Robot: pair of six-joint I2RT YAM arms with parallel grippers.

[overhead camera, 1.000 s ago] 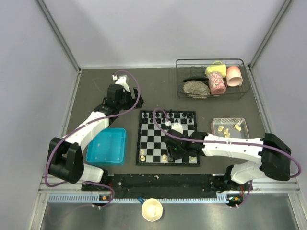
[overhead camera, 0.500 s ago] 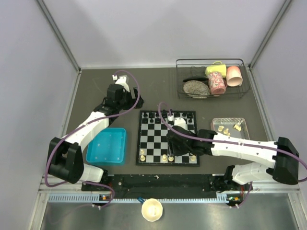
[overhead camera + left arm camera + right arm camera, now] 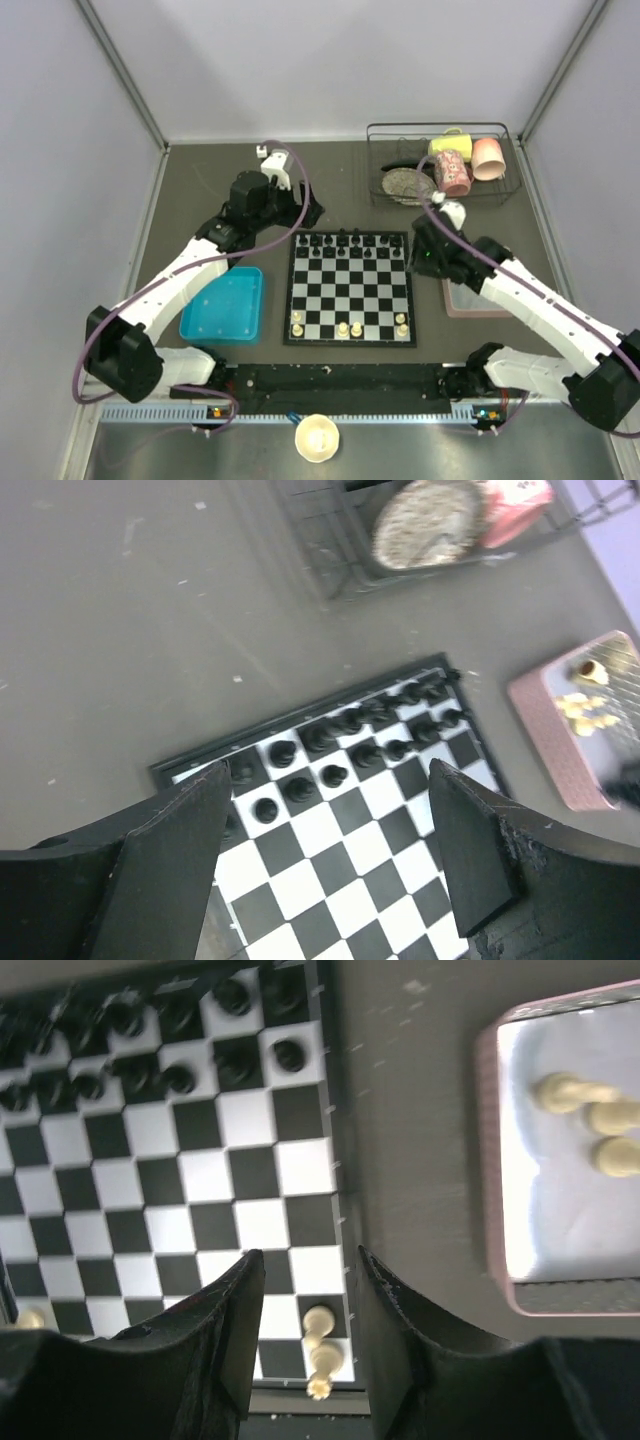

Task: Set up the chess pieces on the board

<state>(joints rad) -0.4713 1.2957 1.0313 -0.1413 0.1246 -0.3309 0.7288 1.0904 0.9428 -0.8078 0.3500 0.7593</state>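
Observation:
The board (image 3: 350,290) lies mid-table with black pieces (image 3: 350,243) along its far rows. Several cream chess pieces (image 3: 343,328) stand on its near row, two at the right corner (image 3: 320,1345). More cream pieces (image 3: 590,1120) lie in the pink tray (image 3: 490,1160). My right gripper (image 3: 422,258) hangs high over the board's right edge. Its fingers (image 3: 235,1330) are open and empty, with the corner pieces showing far below the gap. My left gripper (image 3: 305,212) hovers open over the board's far-left corner, and its fingers (image 3: 170,860) frame the black pieces (image 3: 330,740).
A blue tray (image 3: 225,305) sits left of the board. The pink tray (image 3: 470,300) is right of it, partly under my right arm. A wire rack (image 3: 440,165) with cups and a plate stands at the back right. A cream cup (image 3: 318,437) sits at the near edge.
My right arm has pulled back from the board's near row, up and to the right, uncovering cream pieces at the near-right corner. My left gripper has swung right toward the board's far-left corner.

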